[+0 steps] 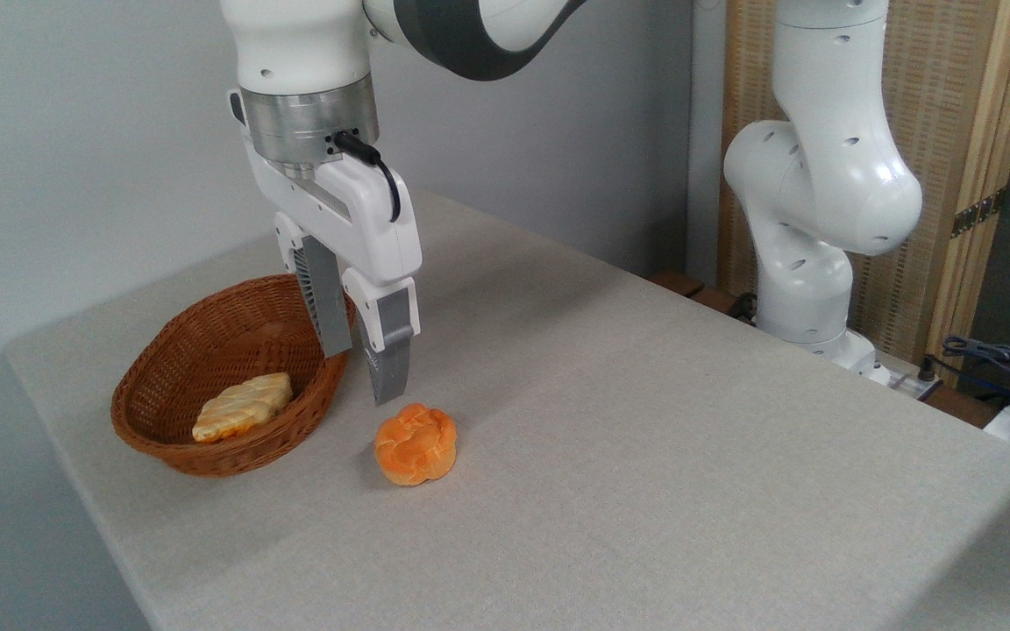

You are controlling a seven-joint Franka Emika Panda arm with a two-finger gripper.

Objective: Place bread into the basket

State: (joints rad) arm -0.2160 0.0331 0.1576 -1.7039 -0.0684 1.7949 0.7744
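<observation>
The gripper (363, 375) hangs fingers-down with its jaws parted and nothing between them. One finger (326, 302) shows in front of the basket's right rim, the other (388, 355) ends just above and slightly left of the bun (416, 443), not touching it. The bun sits on the table (645, 456) just right of the basket (207, 350), apart from its wall. Inside the basket, toward its near side, lies a pale striped bread (242, 407).

bun (416, 443) on table (645, 456) | jaws parted above | basket (163, 438) beside
</observation>
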